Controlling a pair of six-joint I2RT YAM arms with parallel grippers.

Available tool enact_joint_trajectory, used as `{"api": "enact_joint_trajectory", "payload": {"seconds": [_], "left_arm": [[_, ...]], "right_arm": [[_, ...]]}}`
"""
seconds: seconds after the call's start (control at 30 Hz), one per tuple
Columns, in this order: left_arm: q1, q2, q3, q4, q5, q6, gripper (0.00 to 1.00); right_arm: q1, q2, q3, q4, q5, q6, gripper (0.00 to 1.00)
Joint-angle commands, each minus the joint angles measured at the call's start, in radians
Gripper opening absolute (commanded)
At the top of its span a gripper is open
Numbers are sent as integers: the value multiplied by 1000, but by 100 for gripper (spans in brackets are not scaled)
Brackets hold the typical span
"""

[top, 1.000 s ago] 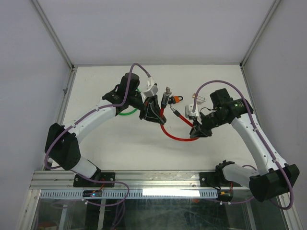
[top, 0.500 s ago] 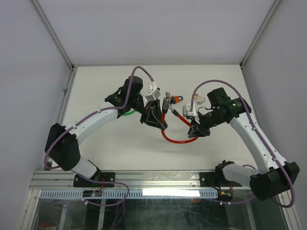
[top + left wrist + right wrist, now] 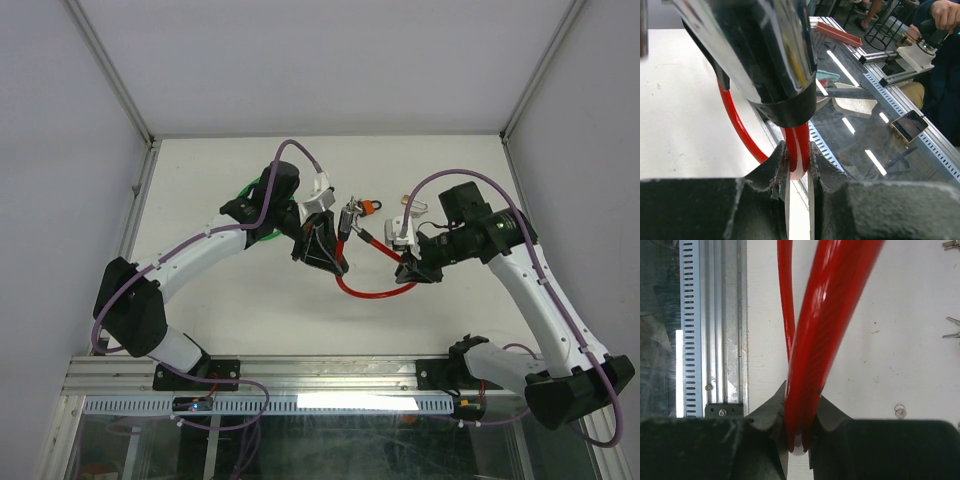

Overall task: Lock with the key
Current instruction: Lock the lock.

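Observation:
A red cable lock (image 3: 368, 291) hangs in a loop between both arms. Its metal lock head (image 3: 350, 217) sits just above the left gripper (image 3: 333, 258). In the left wrist view the gripper (image 3: 797, 160) is shut on the red cable (image 3: 799, 145), right below the shiny lock head (image 3: 765, 55). My right gripper (image 3: 413, 270) is shut on the cable's other side; in the right wrist view the jaws (image 3: 800, 432) pinch the red cable (image 3: 812, 340) above the white table.
A green cable (image 3: 262, 236) lies behind the left arm. Loose keys (image 3: 952, 330) and a small key ring (image 3: 899, 411) lie on the table near the right gripper. A metal rail (image 3: 330, 372) runs along the near edge, with white walls around.
The left gripper has shifted a little toward the near edge and turned, carrying the lock head with it. The red loop has swung slightly, and the right wrist has risen a bit.

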Motion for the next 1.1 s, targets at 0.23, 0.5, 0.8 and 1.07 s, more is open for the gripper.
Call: {"api": "enact_joint_trajectory", "payload": {"seconds": [0.23,0.5,0.8,1.07], "left_arm": [[-7,-58,0,33,67,-16,0],[-4,-59,30,-60,-26,21,0],[-6,-21,161,-410,-164,289,0],[-7,-42,161,-468,-188,358,0]], "right_arm": [[9,-17,49,4,14,-18,0],[9,8,82,-78,28,-43,0],[9,50,87,-152,56,-51,0],[8,65,118,-174,21,-43,0]]}}
